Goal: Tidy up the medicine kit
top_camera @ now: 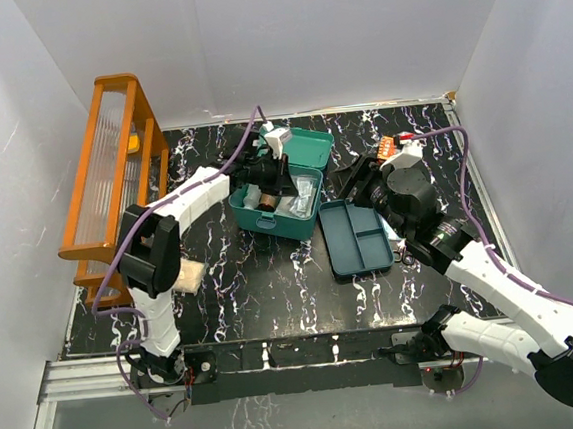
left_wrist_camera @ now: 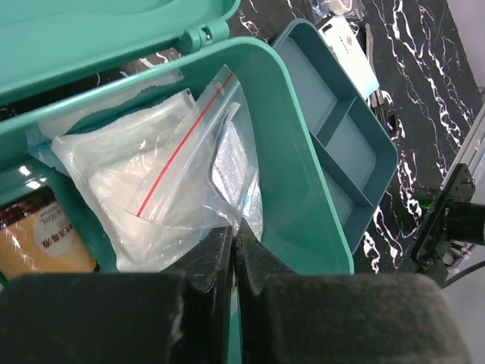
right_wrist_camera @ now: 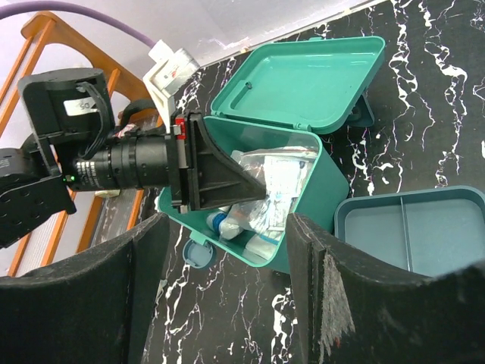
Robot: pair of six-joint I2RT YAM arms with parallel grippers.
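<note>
Though open, medicine kit (left_wrist_camera: 297, 178) beneath left fingers (left_wrist_camera: 261, 262)

The mouth of the medicine kit (top_camera: 285, 215) is crowded: the left gripper (left_wrist_camera: 235, 227) reaches down into it, fingers (left_wrist_camera: 204, 258) pinched on a zip bag (left_wrist_camera: 167, 167) that fills part of the box, a brown bottle (left_wrist_camera: 38, 243) beside it. The open lid (top_camera: 306, 145) bars the far side. The tray insert (top_camera: 356, 237) lies just right, its 3 compartments open from above. The right gripper (right_wrist_camera: 223, 227) hangs spread near it; the near worktop (top_camera: 263, 287) lies free.
</note>
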